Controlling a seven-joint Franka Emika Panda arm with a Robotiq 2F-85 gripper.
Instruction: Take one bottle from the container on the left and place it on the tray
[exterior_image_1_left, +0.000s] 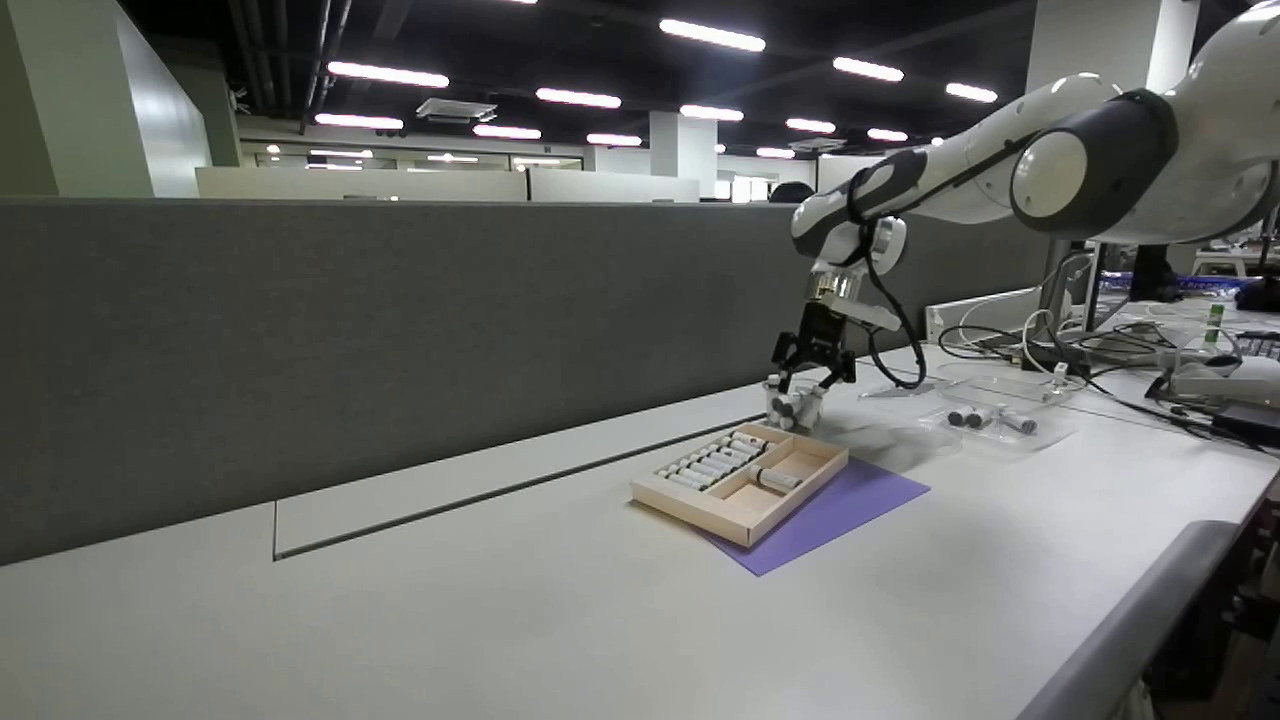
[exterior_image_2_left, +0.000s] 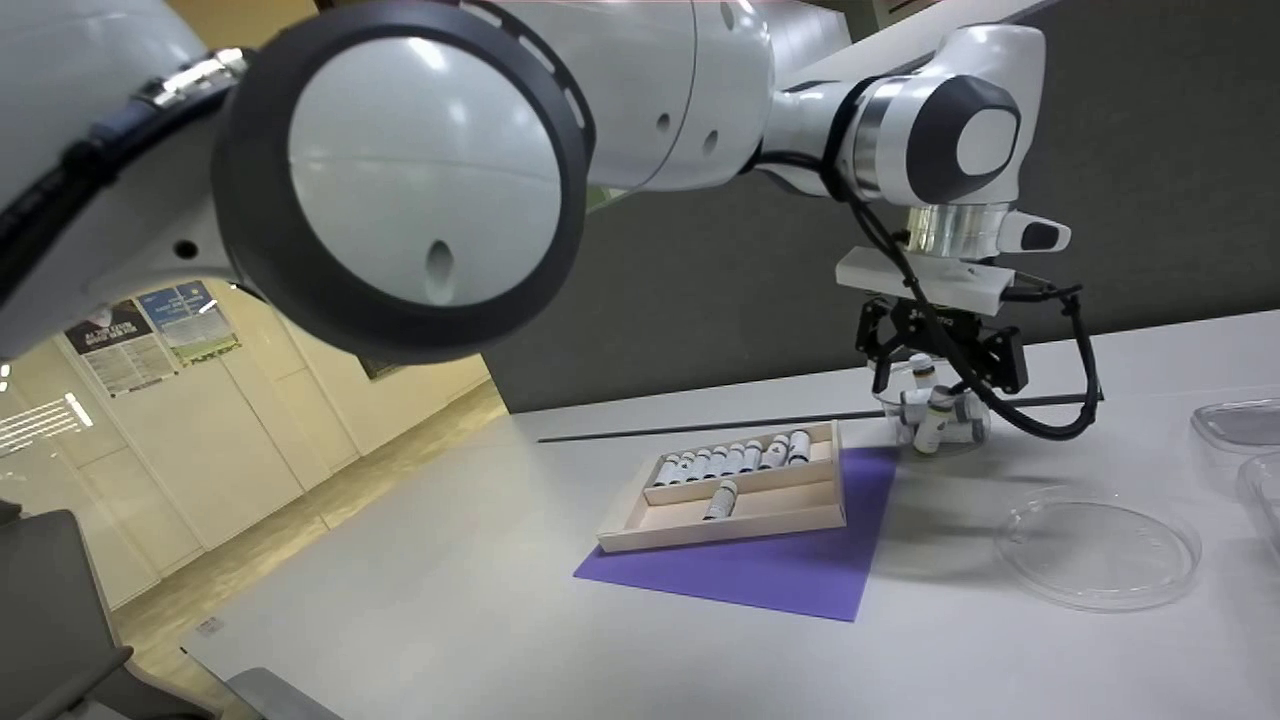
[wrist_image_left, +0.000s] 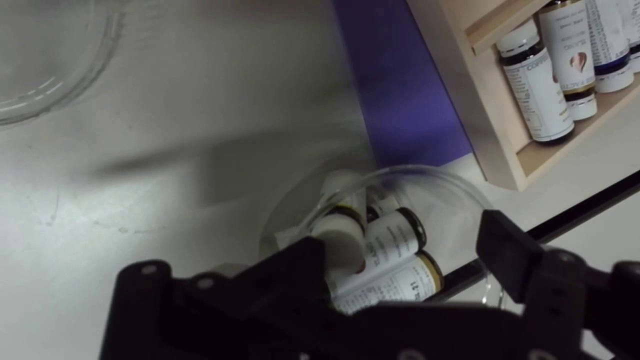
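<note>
Nearest looms the black gripper (wrist_image_left: 402, 245), its fingers apart; then, left to right, a clear round dish (wrist_image_left: 45, 50), the clear tub (wrist_image_left: 445, 205) below the gripper with bottles (wrist_image_left: 390, 245) jumbled inside, a purple mat (wrist_image_left: 400, 85) and, partly on it, the wooden tray (wrist_image_left: 472, 100) holding more bottles (wrist_image_left: 537, 92) in a row

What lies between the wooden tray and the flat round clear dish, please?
Next to the wooden tray, a strip of the purple sheet; then the white table up to the dish. An exterior view shows this.

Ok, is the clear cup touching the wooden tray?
Apart: an exterior view shows a gap, with purple mat visible, between the clear cup and the wooden tray.
</note>
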